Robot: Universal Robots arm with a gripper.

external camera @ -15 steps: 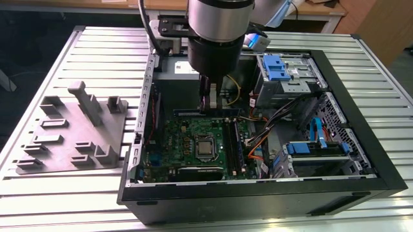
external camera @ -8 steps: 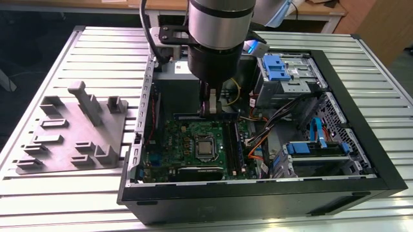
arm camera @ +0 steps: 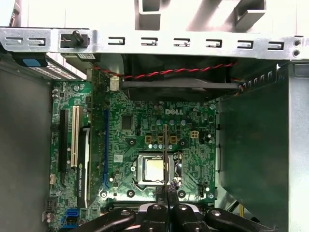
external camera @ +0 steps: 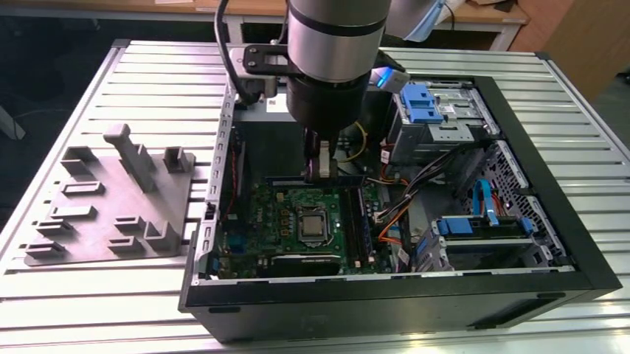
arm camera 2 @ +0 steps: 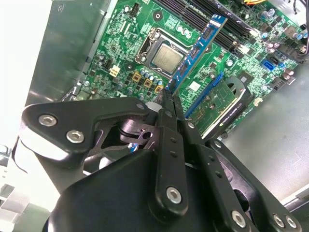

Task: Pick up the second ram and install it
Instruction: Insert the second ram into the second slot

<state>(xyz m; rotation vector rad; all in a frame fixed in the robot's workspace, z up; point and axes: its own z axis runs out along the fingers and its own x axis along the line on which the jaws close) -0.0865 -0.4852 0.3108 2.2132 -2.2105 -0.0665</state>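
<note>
1. Hanging inside the open computer case [external camera: 394, 302], the gripper [arm camera 2: 166, 99] is clamped on the second ram [arm camera 2: 195, 53] near its middle.
2. Stick sits edge-on above the motherboard [arm camera: 193, 130] — crossing over the processor [arm camera: 153, 170].

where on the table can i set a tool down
Bare slatted table beyond the grey fixture, plus a strip in front of it. Inside the case it is crowded: cables, drive cages, and the gripper holding the second ram over the motherboard.

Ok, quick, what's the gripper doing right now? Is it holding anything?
The gripper is closed on the memory stick, holding it over the motherboard.
</note>
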